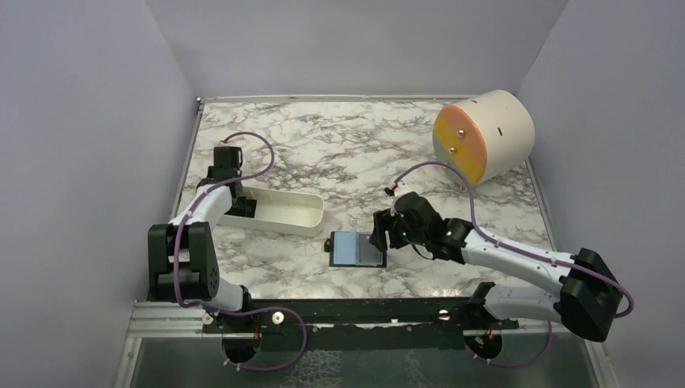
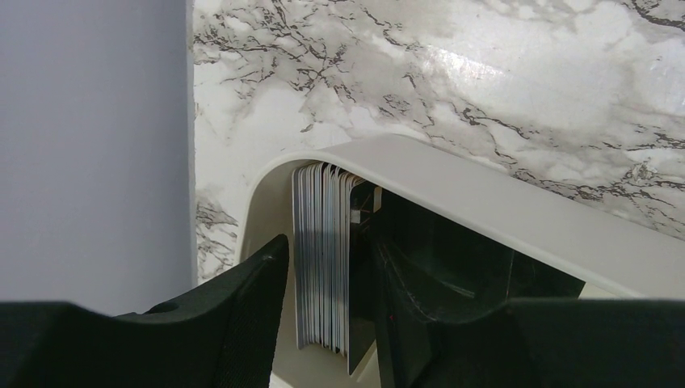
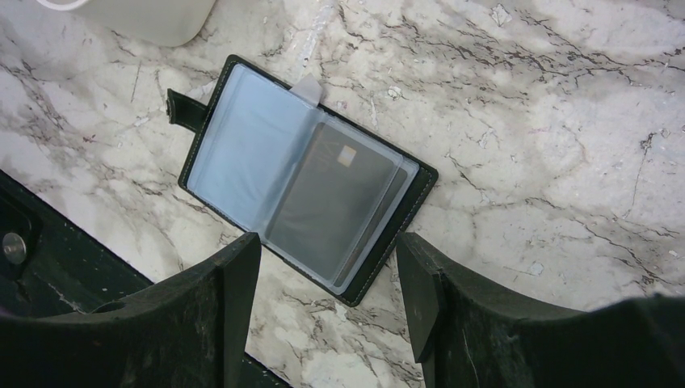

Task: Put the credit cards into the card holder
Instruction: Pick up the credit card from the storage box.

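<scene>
Trouble lies between the part-open jaws of the left gripper [image 2: 327, 242]: the credit cards [image 2: 321, 202] stand packed on edge there, tray [image 2: 485, 202] wall just beyond, so closing could pinch several together. The right gripper [image 3: 327, 240] hangs wide above the card holder [image 3: 242, 145], which lies open beneath it.

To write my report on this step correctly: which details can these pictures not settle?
Left wrist: count of credit cards in the tray; edges too thin.
Left wrist: whether the left tool touches them.
Top: cards hidden under that tool.
Right wrist: outer face of the card holder; it lies underneath.
</scene>
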You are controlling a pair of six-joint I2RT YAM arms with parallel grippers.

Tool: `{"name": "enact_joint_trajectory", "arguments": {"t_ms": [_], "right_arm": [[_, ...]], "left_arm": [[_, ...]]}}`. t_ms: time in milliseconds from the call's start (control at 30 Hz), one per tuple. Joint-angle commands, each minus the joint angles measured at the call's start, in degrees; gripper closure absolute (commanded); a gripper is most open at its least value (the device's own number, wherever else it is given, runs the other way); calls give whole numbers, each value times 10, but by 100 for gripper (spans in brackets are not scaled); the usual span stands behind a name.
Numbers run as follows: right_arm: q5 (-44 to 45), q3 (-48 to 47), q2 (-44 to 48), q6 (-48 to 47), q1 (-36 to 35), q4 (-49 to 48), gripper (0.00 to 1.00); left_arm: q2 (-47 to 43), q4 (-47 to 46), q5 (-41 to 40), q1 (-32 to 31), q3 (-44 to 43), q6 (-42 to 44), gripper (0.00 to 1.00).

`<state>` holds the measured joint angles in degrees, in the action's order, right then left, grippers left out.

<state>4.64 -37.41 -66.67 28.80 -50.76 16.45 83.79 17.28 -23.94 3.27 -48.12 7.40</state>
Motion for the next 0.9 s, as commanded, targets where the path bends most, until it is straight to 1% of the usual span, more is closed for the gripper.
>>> {"name": "enact_joint_trajectory", "arguments": {"t_ms": [0,233,467,633,800,867], "right_arm": [[1,5,13,-3,2,-11,37],[1,5,12,-4,2,-11,37],[0,4,11,-5,2,-12,37],[0,5,12,-5,2,-12,37],[1,6,12,-5,2,-12,37],[1,6,12,-6,2,-13,37]], "left_arm": [[-16,3,-27,2,-13,2,57],[-18,3,-32,2,-14,4,56],[-18,4,-31,2,-14,5,57],[-18,4,-31,2,-15,6,63],[-20,3,-31,2,-15,5,64],[-19,3,-29,2,-15,5,68]]}}
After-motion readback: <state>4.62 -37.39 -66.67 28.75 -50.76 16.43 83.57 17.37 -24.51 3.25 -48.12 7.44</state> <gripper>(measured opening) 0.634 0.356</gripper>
